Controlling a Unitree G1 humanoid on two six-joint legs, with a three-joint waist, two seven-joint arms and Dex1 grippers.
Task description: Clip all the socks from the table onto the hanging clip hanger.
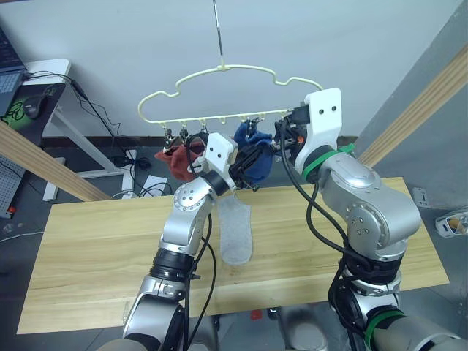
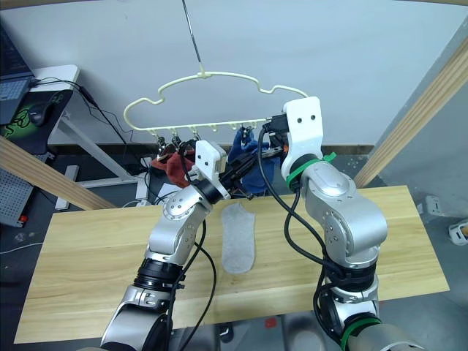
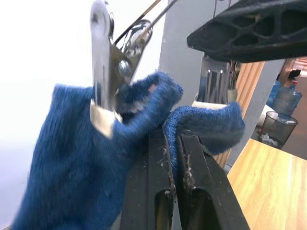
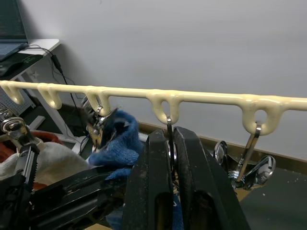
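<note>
No readable brands, labels or writing anywhere in frame.

Clip hanger [image 1: 219,91]: pale yellow cloud-shaped frame, upper centre of the head view, hung from a thin metal hook that runs off the top edge. Silver clips hang along its lower bar.

Socks already on the hanger: a rust red sock [image 1: 174,162] at left-centre, partly behind the left arm, count unclear; a blue sock [image 3: 72,163] clipped by one silver clip [image 3: 106,76].

Left end effector [image 3: 173,143]: fingers pressed together, pinching the edge of the blue sock; fabric folds over the fingertips. Held up at clip level, centre of the head view.

Right end effector [image 4: 171,148]: fingers closed around the wire of an empty clip hanging from a loop on the hanger bar. The clip's lower end is hidden behind the fingers. Another clip [image 4: 249,165] hangs from the next loop at lower right of the right wrist view.

Tabletop [image 1: 95,248]: light wood planks across the lower half of the head view. One light grey sock [image 1: 237,230] lies flat at centre, beside the left arm.

The blue sock is partly blocked, mainly by the left arm, in the head views.
</note>
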